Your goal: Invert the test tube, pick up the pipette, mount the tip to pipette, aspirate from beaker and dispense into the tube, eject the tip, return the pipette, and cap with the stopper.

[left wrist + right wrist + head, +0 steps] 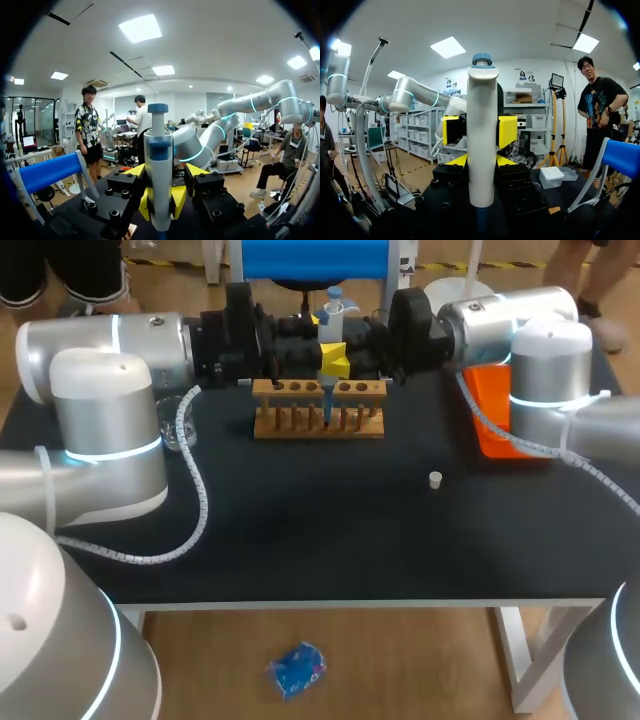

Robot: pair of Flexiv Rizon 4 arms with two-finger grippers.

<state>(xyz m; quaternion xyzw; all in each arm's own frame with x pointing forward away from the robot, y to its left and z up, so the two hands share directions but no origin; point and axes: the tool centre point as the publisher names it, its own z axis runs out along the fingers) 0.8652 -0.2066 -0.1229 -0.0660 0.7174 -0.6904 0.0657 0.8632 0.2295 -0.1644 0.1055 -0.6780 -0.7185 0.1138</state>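
Observation:
The pipette (331,315), white with a blue plunger, stands upright over the wooden tube rack (318,425) at the back middle of the table. Its thin lower end (326,410) reaches down into the rack; I cannot make out the test tube there. My right gripper (480,161) is shut on the pipette body (482,140). In the left wrist view my left gripper (166,172) faces it from the other side, its yellow fingertips (197,171) standing open on either side of the pipette (159,165). The white stopper (435,480) lies on the black table, right of the middle.
An orange tray (488,415) sits at the back right beside my right arm. A glass beaker (176,428) stands at the back left, partly hidden by my left arm. A coiled cable (196,490) hangs over the table's left side.

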